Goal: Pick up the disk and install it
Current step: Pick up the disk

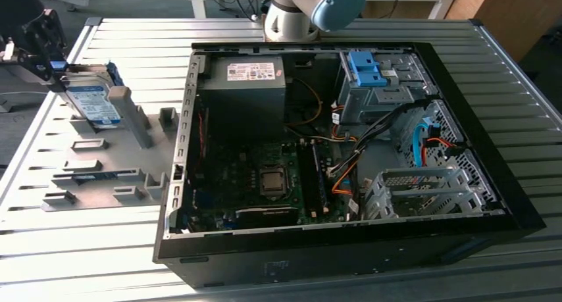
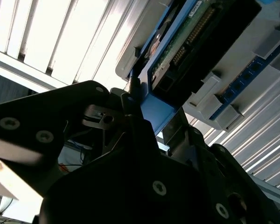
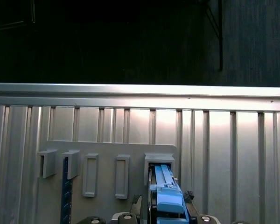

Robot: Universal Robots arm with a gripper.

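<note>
The step in hand is judged to be the pick-up; nothing of the installing is done yet. The disk (image 1: 91,101) is seen outside the open computer case (image 1: 518,183), well apart from it toward the exterior view's left. It stands on edge and leans in a slot of the grey holder plate (image 1: 105,177), which lies on the ribbed bench (image 1: 131,39) just beside the case.

The tool (image 1: 52,64) is placed at the top end of the disk. In the first wrist view the blue frame (image 3: 165,198) of the disk is seen between the fingers (image 3: 136,205), which lie close along both of its sides. In the second wrist view one fingertip is seen against the edge of the frame's blue tab (image 2: 158,109). From this the tool is judged to be closed to a narrow gap and clamped on the frame, though the contact on the far side is hidden. The disk has not been carried out of its slot.

For the disk to be freed, a pull straight up out of the slot is called for, so that the frame is kept off the grey posts of the plate. Inside the case, a bay bearing a bare blue bracket (image 1: 364,68) is seen at the corner far from the holder plate.
</note>
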